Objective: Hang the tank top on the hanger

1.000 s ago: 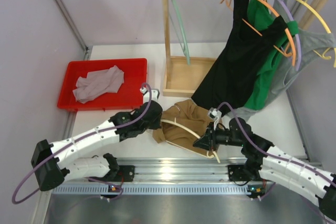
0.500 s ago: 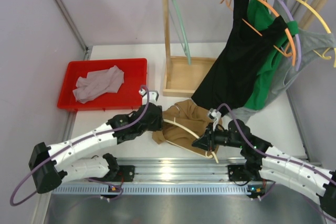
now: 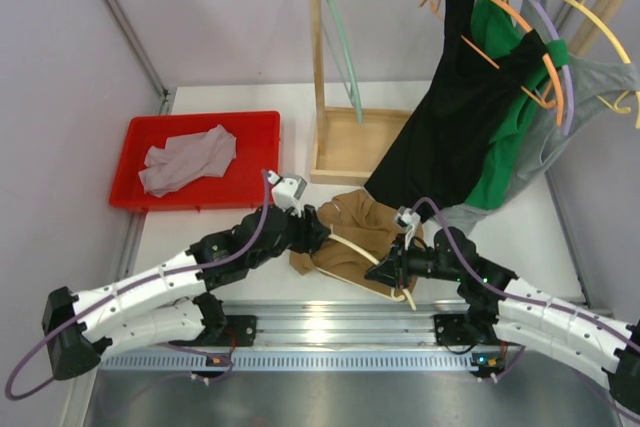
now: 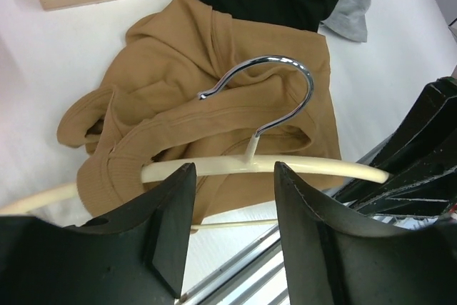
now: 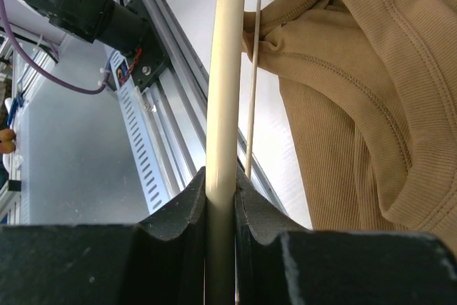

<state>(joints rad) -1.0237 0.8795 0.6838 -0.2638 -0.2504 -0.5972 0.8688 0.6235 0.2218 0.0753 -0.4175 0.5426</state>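
- My right gripper (image 3: 386,269) pinches one arm of the hanger (image 4: 321,168). My left gripper (image 4: 230,201) hovers spread above its middle and holds nothing.
- The tank top (image 3: 362,219) lies crumpled at the table (image 3: 170,227) centre, and the hanger lies across it.
- I judge the step is threading. Next I must catch a strap and pull it over the free arm.
- The rail (image 3: 320,322) is close at 6 o'clock and the wooden rack base (image 3: 350,147) stands at 12. More room is toward 9.

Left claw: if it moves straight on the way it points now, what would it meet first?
Most likely the hanger, whose cream bar crosses just ahead of the open left claw; the tank top lies right behind it. Depth is hard to judge.
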